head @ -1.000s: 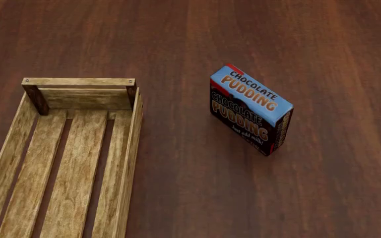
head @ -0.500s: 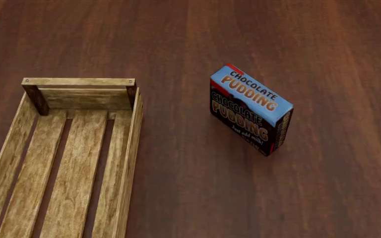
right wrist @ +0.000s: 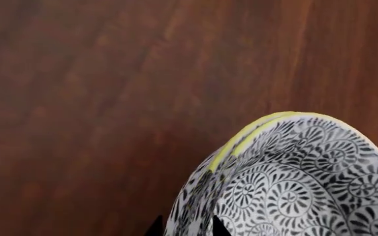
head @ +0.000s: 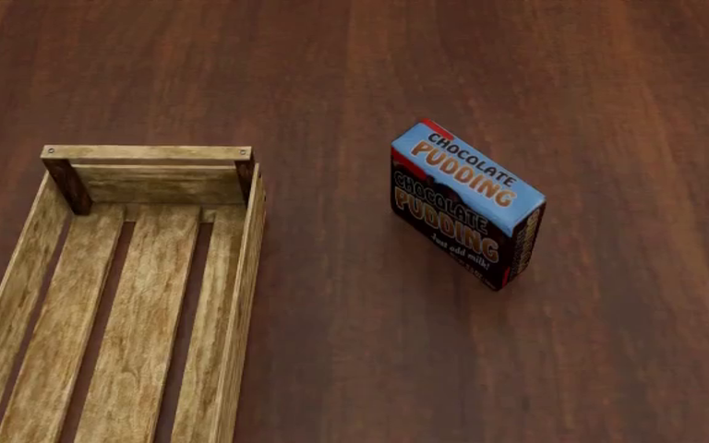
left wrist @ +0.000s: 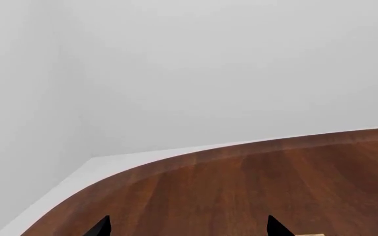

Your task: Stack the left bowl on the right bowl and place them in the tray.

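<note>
Gripping patterned bowls (right wrist: 294, 187) in right jaws, wrist view only, tray (head: 250, 240) head-view only, left jaws spread, empty

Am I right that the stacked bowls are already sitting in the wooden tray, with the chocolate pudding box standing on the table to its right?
Not quite: in the head view the tray holds nothing. The pudding box does stand to its right. The right wrist view shows patterned bowls at the right gripper.

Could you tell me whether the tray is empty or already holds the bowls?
Empty as far as visible: the tray shows only bare slats in the head view; its near end is cut off.
</note>
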Controlling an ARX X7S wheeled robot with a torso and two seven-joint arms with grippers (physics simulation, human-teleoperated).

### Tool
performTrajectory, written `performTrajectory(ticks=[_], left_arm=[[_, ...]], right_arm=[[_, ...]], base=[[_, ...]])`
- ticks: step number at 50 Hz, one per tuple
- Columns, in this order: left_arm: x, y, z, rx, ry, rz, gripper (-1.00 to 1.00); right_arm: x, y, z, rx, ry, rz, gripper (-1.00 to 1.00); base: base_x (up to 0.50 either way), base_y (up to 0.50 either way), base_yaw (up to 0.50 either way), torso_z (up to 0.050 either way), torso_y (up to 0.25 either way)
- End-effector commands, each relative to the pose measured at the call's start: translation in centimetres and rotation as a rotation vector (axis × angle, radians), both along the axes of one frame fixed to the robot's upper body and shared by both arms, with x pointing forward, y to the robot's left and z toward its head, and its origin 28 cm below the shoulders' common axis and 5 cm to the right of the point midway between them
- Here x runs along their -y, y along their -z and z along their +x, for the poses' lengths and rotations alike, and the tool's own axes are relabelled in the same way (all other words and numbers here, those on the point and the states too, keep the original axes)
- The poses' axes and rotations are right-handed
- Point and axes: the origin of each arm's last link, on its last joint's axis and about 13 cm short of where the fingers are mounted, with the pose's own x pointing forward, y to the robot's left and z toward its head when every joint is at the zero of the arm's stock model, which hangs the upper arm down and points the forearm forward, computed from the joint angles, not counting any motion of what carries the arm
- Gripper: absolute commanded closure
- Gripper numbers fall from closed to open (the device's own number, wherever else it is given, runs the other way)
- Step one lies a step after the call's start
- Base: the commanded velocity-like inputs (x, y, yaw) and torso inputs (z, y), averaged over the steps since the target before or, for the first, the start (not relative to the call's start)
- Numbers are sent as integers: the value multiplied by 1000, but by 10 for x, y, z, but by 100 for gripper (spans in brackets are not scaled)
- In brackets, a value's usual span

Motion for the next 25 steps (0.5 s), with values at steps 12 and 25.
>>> performTrajectory(ticks=[12, 25], left_arm=[[0, -3, -1, 8, 1, -2, -100], [-2, -5, -2, 14, 2, -8, -100]], right_arm=[[-19, -36, -8, 67, -121, -11, 100], [-49, -86, -17, 133, -297, -66, 100]], base=[[0, 0, 0, 0, 0], [1, 0, 0, 0, 0]])
